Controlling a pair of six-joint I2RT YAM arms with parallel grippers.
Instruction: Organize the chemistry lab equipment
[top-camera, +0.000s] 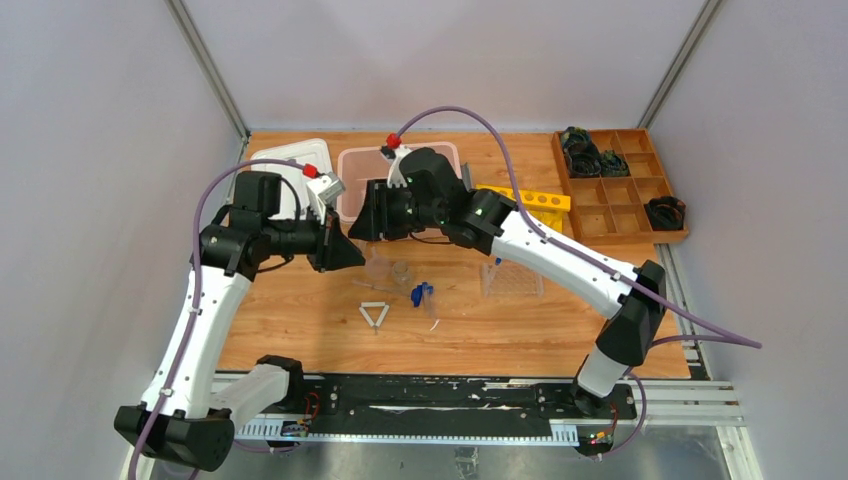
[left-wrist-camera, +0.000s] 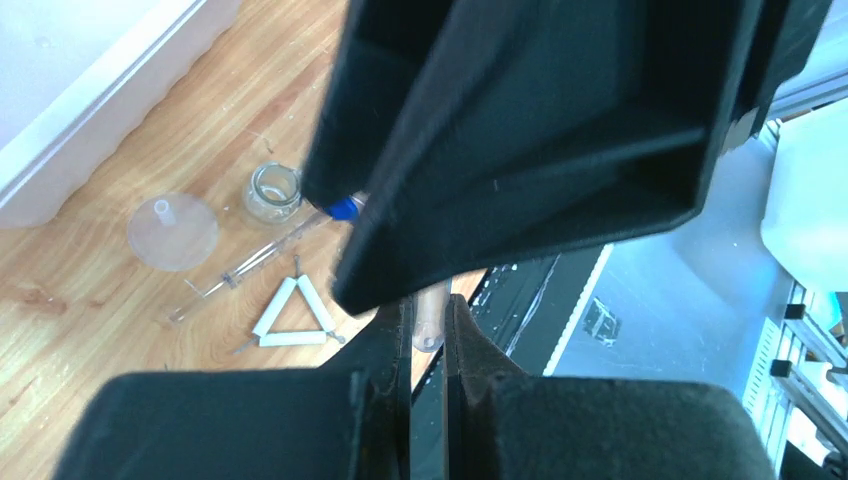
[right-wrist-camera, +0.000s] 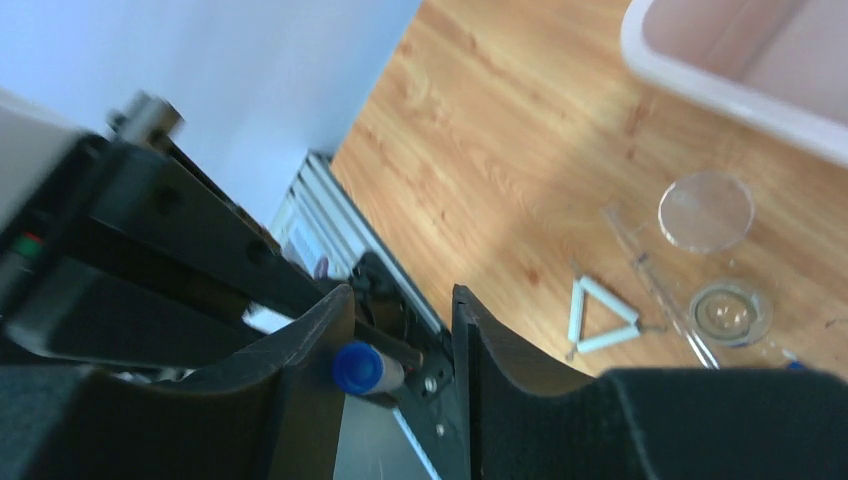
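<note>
"Chemistry lab equipment (top-camera: 420, 293), where does it sit?"

"Most of it lies loose in the middle of the wooden table (top-camera: 300, 320). A white triangle frame (left-wrist-camera: 277, 311) is nearest the front edge, a small glass beaker (left-wrist-camera: 272, 192) is beyond it, and a clear round disc (left-wrist-camera: 172, 230) is just beside the beaker. Thin clear rods (left-wrist-camera: 250, 267) lie slantwise between the beaker and the triangle."

"And the tube tray?"

"The clear plastic tube tray (top-camera: 512, 280) is to the right of that group, partly under the right arm (top-camera: 560, 255)."

"What about the grippers?"

"They're nose to nose in the air, just behind the loose pieces. The left gripper (left-wrist-camera: 428, 308) is clamped on a blue-capped tube (right-wrist-camera: 357, 368), its clear body pinched between the fingers. The capped end reaches in between the fingers of the right gripper (right-wrist-camera: 400, 297). Those are spread wider than the cap, which sits close against one finger with a clear gap to the other."

"Is the cap touching that finger?"

"Can't tell from these views."
</note>
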